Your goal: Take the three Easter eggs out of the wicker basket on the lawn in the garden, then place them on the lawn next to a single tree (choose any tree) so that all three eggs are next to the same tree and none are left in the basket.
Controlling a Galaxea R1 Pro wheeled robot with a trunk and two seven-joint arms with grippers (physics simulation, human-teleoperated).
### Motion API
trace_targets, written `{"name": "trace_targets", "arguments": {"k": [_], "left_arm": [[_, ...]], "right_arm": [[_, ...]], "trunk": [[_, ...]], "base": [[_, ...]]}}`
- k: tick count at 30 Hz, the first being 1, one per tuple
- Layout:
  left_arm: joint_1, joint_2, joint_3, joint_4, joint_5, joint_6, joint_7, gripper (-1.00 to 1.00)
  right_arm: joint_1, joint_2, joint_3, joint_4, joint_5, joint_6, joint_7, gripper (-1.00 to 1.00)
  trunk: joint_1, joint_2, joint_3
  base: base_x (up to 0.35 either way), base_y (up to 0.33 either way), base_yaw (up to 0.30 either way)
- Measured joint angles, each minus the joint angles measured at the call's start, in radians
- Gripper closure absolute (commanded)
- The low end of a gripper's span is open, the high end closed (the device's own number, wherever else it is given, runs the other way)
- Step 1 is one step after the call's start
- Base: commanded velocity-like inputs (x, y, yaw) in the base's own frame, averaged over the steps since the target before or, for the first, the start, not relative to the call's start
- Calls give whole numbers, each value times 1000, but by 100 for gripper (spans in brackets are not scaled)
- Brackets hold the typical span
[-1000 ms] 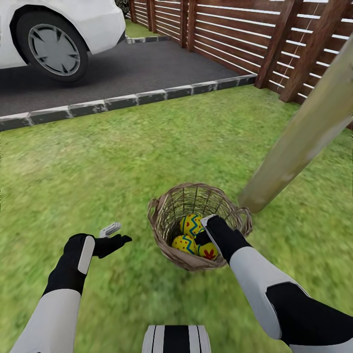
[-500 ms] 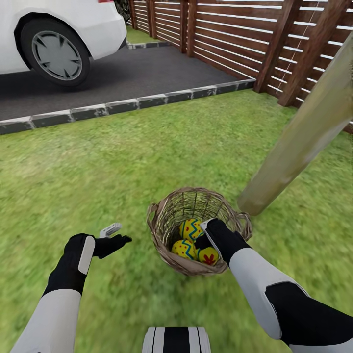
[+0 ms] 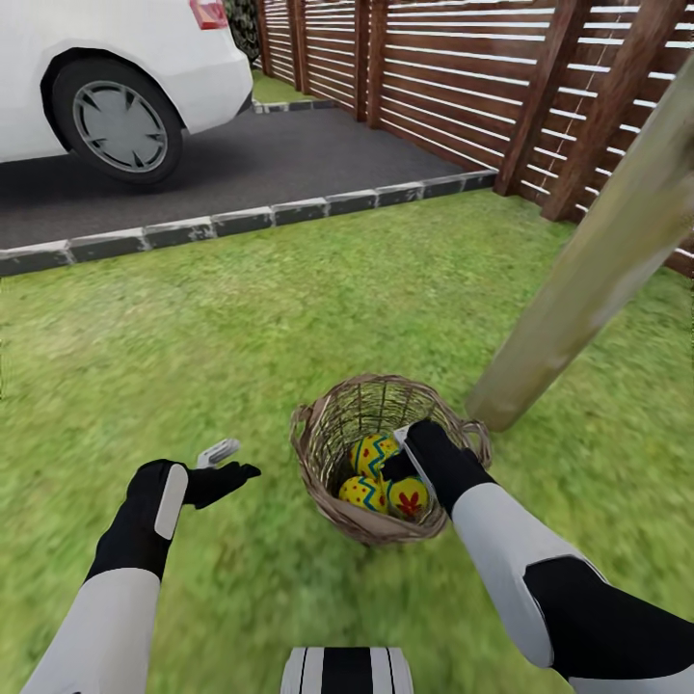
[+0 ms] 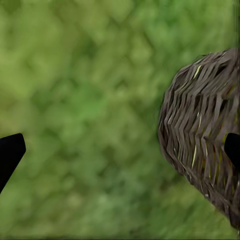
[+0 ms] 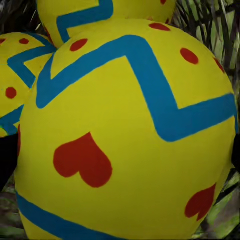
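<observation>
Fingers (image 5: 6, 160) flank heart-marked egg (image 5: 125, 135)

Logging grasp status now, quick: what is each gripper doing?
Left gripper: open, empty, over the green lawn.
Right gripper: inside the brown wicker basket, around a yellow zigzag-painted egg; closure unclear.

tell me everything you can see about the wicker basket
The wicker basket is a small round bowl of brown woven twigs with open lattice sides, a thick braided rim and small loop handles. It sits upright on the lawn close to the tree. Three Easter eggs lie inside, and the right claw reaches into it among them.
</observation>
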Motion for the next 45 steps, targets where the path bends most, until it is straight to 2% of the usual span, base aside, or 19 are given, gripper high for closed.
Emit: {"name": "trace_targets", "arguments": {"k": [3, 5, 8, 10, 14, 18, 23, 26, 30, 33, 39, 43, 45], "left_arm": [[0, -1, -1, 1, 0, 0, 1, -100], [0, -1, -3, 1, -1, -1, 1, -100], [0, -1, -3, 1, -2, -1, 1, -100], [0, -1, -3, 1, -2, -1, 1, -100], [8, -6, -5, -9, -2, -2, -1, -100], [7, -6, -5, -1, -2, -1, 0, -100], [5, -4, -3, 1, -2, -1, 4, -100], [1, -2, -3, 3, -3, 0, 4, -100], [0, -1, -3, 4, -3, 0, 4, -100], [0, -1, -3, 4, -4, 0, 4, -100], [0, 0, -3, 5, -4, 0, 4, -100], [0, 0, -3, 6, -3, -1, 4, -100], [0, -1, -3, 6, -3, -1, 4, -100]], "right_arm": [[0, -1, -2, -78, -1, 104, 136, 100], [0, -3, -1, -133, -2, 117, 169, 100], [0, -8, -2, -150, -2, 119, 276, 100], [0, -12, -1, -183, 0, 119, 309, 100], [6, -30, -11, -193, -10, 102, 331, 100], [-3, -12, 11, -171, -5, 83, 319, 100], [-3, -15, 14, -169, -6, 55, 315, 100], [-3, -30, 14, -174, -6, 41, 318, 100], [-3, -37, 14, -179, -7, 49, 318, 100], [-3, -37, 14, -191, -6, 97, 318, 100], [-3, -37, 12, -194, -7, 105, 321, 100], [-3, -43, 13, -202, -6, 104, 405, 100], [-3, -45, 14, -216, -6, 98, 418, 100]], "trunk": [[-1, 1, 12], [-2, 1, 19], [-4, 2, 31], [-4, 2, 39], [-5, 3, 43], [-7, 4, 58], [-9, 5, 77], [-10, 5, 89], [-12, 6, 104], [-14, 7, 116], [-16, 9, 139], [-18, 9, 155], [-19, 10, 162]], "base": [[0, 0, 0], [0, 0, 0], [0, 0, 0], [0, 0, 0], [0, 0, 0], [0, 0, 0], [0, 0, 0], [0, 0, 0], [0, 0, 0], [-51, 0, 0], [-296, 0, 0], [-53, 0, 0], [-2, 0, 0]]}}
